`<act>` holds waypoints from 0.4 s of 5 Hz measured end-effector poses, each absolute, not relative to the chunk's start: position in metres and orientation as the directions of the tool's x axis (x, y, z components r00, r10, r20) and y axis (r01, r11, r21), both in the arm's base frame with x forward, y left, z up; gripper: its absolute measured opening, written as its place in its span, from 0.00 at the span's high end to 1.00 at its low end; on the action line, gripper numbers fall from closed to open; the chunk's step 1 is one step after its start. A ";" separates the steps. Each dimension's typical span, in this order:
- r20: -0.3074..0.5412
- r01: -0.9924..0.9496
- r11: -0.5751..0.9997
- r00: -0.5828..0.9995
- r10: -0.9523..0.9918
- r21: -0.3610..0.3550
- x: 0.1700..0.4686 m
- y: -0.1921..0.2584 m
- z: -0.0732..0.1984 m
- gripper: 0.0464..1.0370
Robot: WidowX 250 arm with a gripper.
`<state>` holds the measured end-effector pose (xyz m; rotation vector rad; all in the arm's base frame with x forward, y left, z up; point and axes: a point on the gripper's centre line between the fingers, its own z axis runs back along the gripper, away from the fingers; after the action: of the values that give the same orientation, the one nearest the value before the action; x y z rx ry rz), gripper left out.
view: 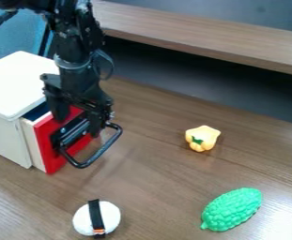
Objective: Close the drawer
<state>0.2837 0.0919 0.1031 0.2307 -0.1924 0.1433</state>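
Observation:
The black gripper (79, 126) hangs at the left of the camera view, right in front of the red drawer front (52, 158), above the handle. Its two fingers are spread, with part of the red front visible between them. The drawer stands slightly out of the white cabinet (13, 86), and a narrow strip of dark blue interior shows behind its front. A black loop handle (99, 153) sticks out from the front toward the lower right. The gripper covers the upper middle of the drawer front, so contact cannot be judged.
A yellow pepper-shaped toy (202, 138) lies right of the drawer on the brown table (157, 187). Nearer the front are a white ball-like toy with a black band (85, 219) and a green bumpy toy (231, 209). A wooden ledge (204, 33) crosses the back.

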 end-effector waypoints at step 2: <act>0.140 -0.177 0.909 0.981 0.133 0.376 0.279 0.119 0.093 0.04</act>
<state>0.2789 0.1194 0.0926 0.3981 -0.1127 0.1605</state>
